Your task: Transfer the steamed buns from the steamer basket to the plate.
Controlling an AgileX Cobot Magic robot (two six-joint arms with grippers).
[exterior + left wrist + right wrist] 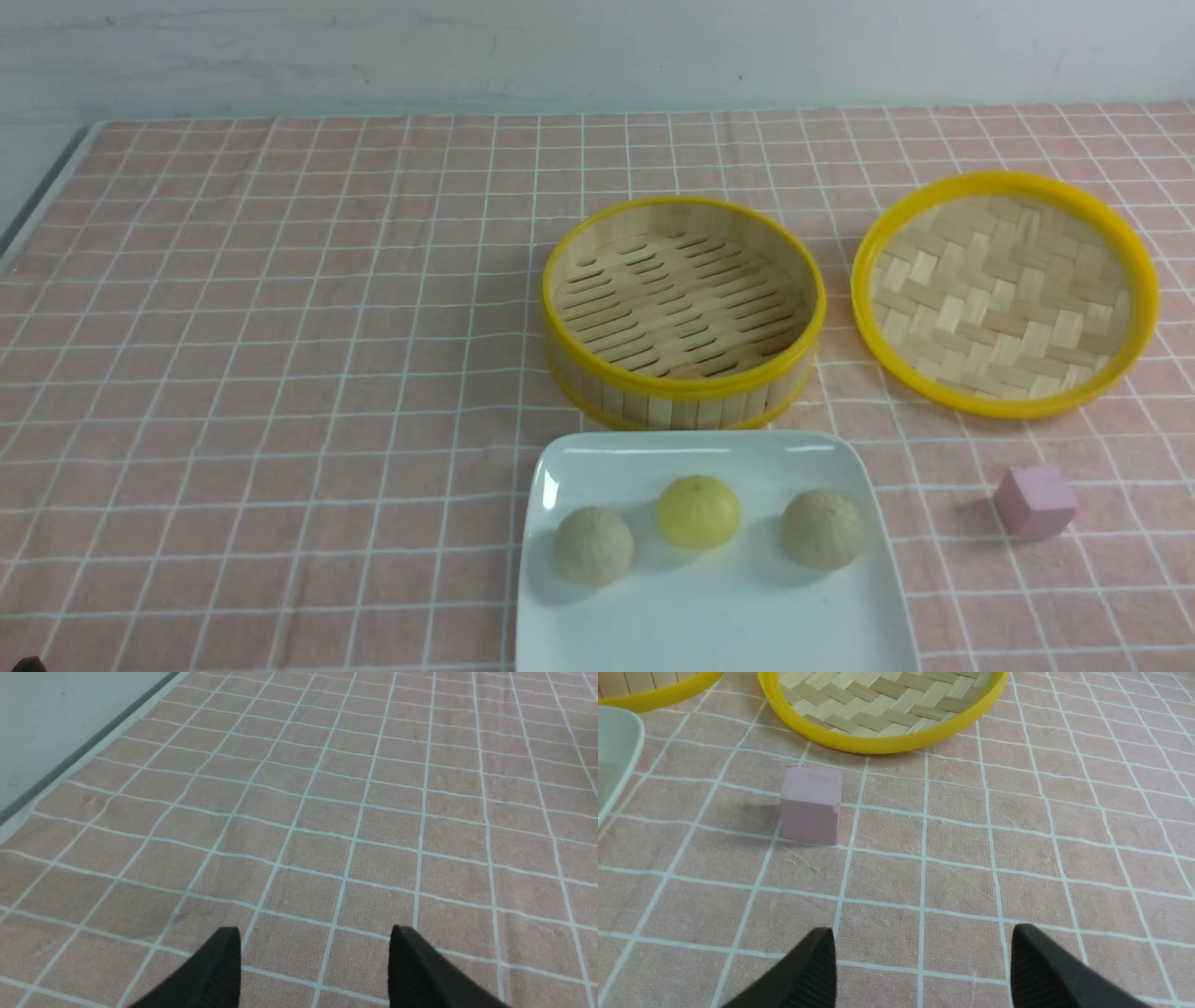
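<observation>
I see all three steamed buns (698, 523) resting on the plate (579, 457), steamer basket (684, 313) empty, so I judge the task done; left end effector (315, 952) and right end effector (922, 952) hover wide, empty.

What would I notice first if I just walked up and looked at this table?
Probably the three steamed buns in a row on the white plate at the front: a yellow one between two tan ones. Just behind the plate stands the steamer basket with nothing in it, and its woven lid lies open side up to the right. A small pink cube sits on the checked cloth right of the plate.
</observation>
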